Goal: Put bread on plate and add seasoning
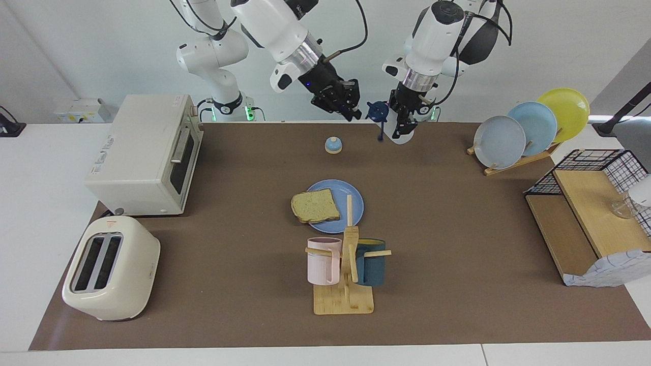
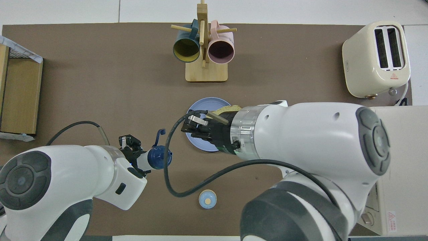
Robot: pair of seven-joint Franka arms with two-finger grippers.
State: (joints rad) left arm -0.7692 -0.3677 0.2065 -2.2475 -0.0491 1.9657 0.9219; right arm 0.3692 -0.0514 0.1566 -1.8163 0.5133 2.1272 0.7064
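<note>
- Brown matting covers the worktop (image 1: pixel 457 284), with white arms coming in from the robots' end.
- The plate (image 1: pixel 356 201) lies mid-worktop, just nearer the robots than a wooden mug stand (image 1: pixel 346 284) holding a pink mug (image 1: pixel 323 262) and a dark teal mug (image 1: pixel 371 264).
- The bread (image 1: pixel 315 205) rests on the plate, overhanging its rim toward the right arm's end.
- The left gripper (image 1: pixel 402 124) hangs in the air over the robots' edge of the worktop, clamped tight on the seasoning (image 2: pixel 157 160); the bottle's dark cap (image 1: pixel 377 110) points toward the right gripper, with a thin dark strip dangling from it.
- The right gripper (image 1: pixel 352 113) is raised over the plate, not touching the cap and holding nothing; whether its fingers are parted cannot be told.
- A small blue-domed bell (image 1: pixel 333 145) sits between the plate and the robots.
- A toaster oven (image 1: pixel 145 152) and a cream toaster (image 1: pixel 109 267) stand at the right arm's end; a rack of upright plates (image 1: pixel 529 129) at the left arm's end.
</note>
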